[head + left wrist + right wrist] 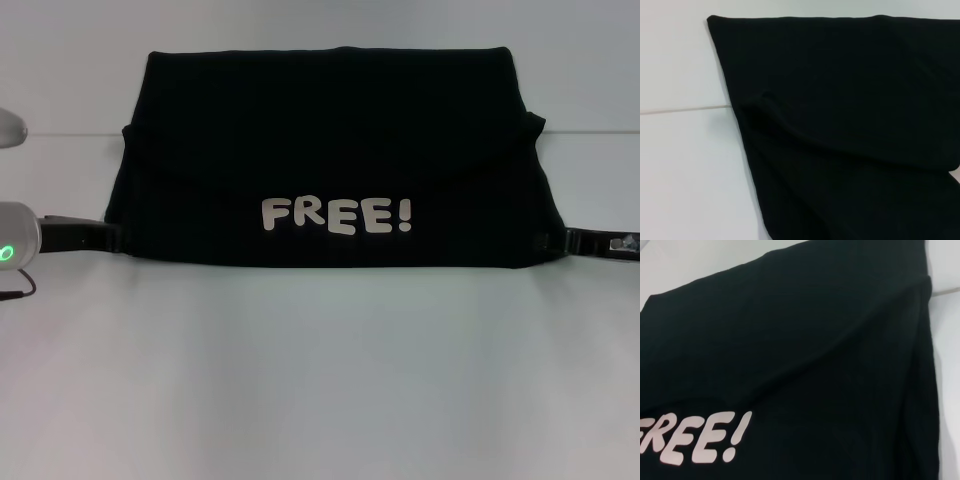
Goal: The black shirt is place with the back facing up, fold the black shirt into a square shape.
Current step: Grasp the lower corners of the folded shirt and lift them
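The black shirt (pixel 330 150) lies folded into a wide band across the table, with a flap turned over along its near edge. That flap shows whitish "FREE!" lettering (pixel 336 215). My left gripper (pixel 112 237) lies low on the table and touches the shirt's near left corner. At the near right corner my right gripper (pixel 552 240) touches the cloth in the same way. The left wrist view shows plain black shirt cloth (pixel 850 125) with a soft crease. In the right wrist view the shirt (pixel 815 340) and part of the lettering (pixel 695 437) fill the picture.
The white table (pixel 320 380) spreads wide in front of the shirt. A thin seam line (pixel 70 135) crosses the table behind the shirt's sides. The left arm's grey wrist with a green light (pixel 12 250) sits at the left edge.
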Controlling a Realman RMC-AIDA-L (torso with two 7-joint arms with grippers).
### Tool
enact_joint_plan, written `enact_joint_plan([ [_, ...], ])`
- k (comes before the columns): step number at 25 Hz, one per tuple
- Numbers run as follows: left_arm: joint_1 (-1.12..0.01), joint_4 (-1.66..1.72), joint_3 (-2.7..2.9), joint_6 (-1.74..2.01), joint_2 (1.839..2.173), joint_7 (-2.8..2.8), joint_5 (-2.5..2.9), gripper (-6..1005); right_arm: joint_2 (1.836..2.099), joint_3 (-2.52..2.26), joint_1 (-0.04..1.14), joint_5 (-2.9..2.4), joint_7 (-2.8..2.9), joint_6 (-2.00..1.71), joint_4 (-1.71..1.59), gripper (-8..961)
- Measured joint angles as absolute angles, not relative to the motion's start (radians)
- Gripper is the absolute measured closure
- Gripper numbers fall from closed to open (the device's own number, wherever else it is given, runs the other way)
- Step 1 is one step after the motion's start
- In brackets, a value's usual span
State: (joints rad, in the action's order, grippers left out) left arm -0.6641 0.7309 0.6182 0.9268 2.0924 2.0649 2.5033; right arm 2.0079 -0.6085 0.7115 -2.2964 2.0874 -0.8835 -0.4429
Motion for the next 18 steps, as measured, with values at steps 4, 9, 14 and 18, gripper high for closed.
enact_joint_plan([
  [4,-0.666,0.730,0.618,0.926,2.092,2.065,2.503,995,2.008,-0.609,0.710,-2.296,2.085,-0.884,-0.447,641],
  [9,-0.663,0.731,0.618,0.930,2.094,2.065,2.502,995,2.005,-0.609,0.705,-2.296,2.069,-0.898,-0.450,815],
  [14,-0.651,0.768,0.614,1.019,2.096,2.068,2.502,995,1.996,-0.607,0.681,-2.294,2.048,-0.979,-0.483,949],
  [18,-0.617,0.867,0.612,1.178,2.108,2.074,2.496,995,2.008,-0.599,0.633,-2.290,2.014,-1.087,-0.558,948],
])
